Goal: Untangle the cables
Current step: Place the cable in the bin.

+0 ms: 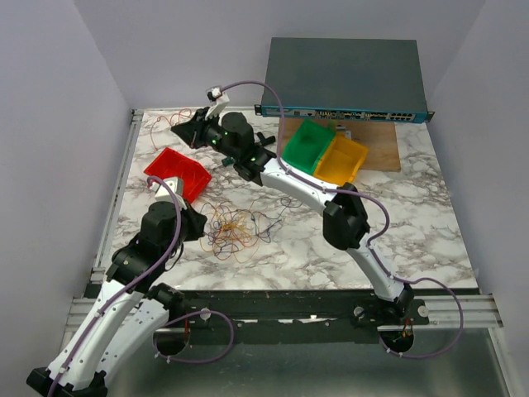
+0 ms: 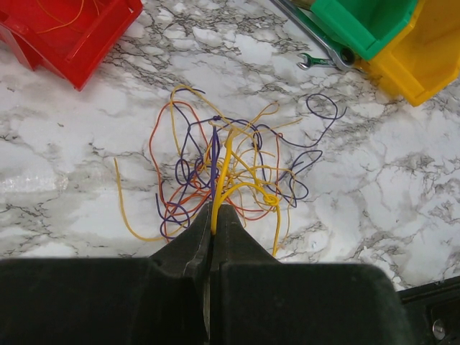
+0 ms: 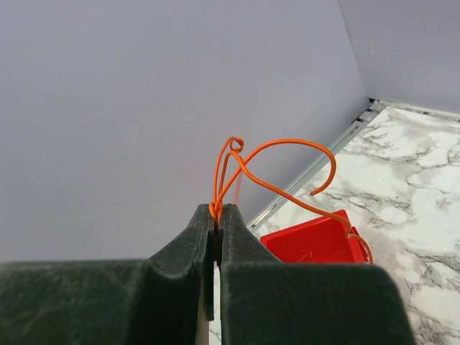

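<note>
Top view: the cables [image 1: 234, 231] lie knotted toward the near-left corner of the table [image 1: 413, 223].
Left wrist: the left gripper [image 2: 213, 219] pinches 1 yellow cable [image 2: 221, 180].
Right wrist: the right gripper [image 3: 218, 215] clamps 1 orange cable [image 3: 287, 141] trailing toward the red bin [image 3: 316, 237].
They look light and springy; free ends seem best to grasp.

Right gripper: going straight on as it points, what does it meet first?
Probably the wall; the right gripper, shut on an orange cable, seems aimed above the red bin. Depth unclear.

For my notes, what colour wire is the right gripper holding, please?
Orange wire, best in the right wrist view.
</note>
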Motion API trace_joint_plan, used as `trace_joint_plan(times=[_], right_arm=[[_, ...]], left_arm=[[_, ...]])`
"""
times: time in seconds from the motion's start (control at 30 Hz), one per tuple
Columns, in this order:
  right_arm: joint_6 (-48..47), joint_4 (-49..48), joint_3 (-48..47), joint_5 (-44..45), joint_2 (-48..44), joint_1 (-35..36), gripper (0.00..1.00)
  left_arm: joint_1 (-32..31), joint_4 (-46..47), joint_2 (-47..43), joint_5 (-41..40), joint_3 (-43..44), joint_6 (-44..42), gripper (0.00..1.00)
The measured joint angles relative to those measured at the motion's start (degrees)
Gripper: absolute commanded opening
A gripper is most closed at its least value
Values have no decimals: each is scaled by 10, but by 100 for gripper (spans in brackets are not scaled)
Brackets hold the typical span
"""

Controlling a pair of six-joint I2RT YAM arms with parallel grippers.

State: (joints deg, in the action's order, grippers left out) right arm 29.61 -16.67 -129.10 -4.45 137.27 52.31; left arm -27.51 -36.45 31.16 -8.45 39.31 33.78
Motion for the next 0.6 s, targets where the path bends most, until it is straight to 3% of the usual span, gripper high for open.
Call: trace_joint_plan(times=[0.6], right_arm=[[3,51,-36,-8,114,1,1]], left_arm=[[0,1,0,0,0,-11,0]])
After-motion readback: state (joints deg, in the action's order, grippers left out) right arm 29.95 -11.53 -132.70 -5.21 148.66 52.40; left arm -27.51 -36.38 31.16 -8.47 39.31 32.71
